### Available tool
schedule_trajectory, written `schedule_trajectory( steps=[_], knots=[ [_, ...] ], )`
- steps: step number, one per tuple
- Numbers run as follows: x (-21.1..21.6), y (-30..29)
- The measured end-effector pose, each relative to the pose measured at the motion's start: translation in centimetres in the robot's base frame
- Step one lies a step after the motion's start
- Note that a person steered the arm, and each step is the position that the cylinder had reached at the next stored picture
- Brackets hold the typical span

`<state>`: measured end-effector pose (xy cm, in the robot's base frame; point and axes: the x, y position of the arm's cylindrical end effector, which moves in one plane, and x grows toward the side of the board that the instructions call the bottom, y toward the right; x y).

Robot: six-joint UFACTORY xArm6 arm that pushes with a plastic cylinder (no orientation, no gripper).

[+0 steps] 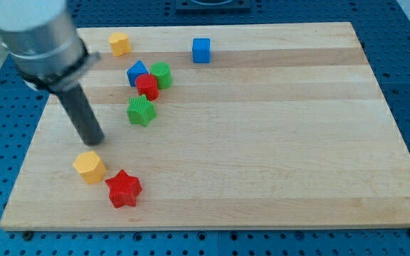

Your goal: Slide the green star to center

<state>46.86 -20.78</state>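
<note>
Green star (142, 112) sits on the wooden board (276, 142) in the left-centre part of the frame, well short of the board's middle, which lies to its right and slightly lower. It stands alone, touching no other block.

Just above it is a tight cluster: a red block (146, 86), shape unclear, with a blue block (137, 72) at its upper left and a second green block (161, 75) at its upper right; the three appear to touch. Farther up, a blue cube (201, 50) stands apart near the top edge, and an orange block (119, 44) sits near the top left corner. In the lower left, another orange block (90, 167) lies just beside a red star (124, 188).

The arm carries no pincer, only a rod; open or closed does not apply. The tip (95, 141) is moving, to the left of and below the green star, near it but apart, with the lower orange block just below the tip.

Assessment: the task looks barely begun. The star is not at centre and no contact is visible. A push toward the frame's right remains, and the tip seems roughly placed on the correct side for it, though somewhat low. The path to centre holds no blocks.
</note>
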Motion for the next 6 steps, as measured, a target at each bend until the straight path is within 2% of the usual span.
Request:
schedule_trajectory(
  steps=[1, 2, 4, 5, 6],
  knots=[
    [-4.1, 5.5],
    [-5.6, 14.0],
    [-0.4, 16.6],
    [-5.4, 20.3],
    [-6.9, 27.0]
  ],
)
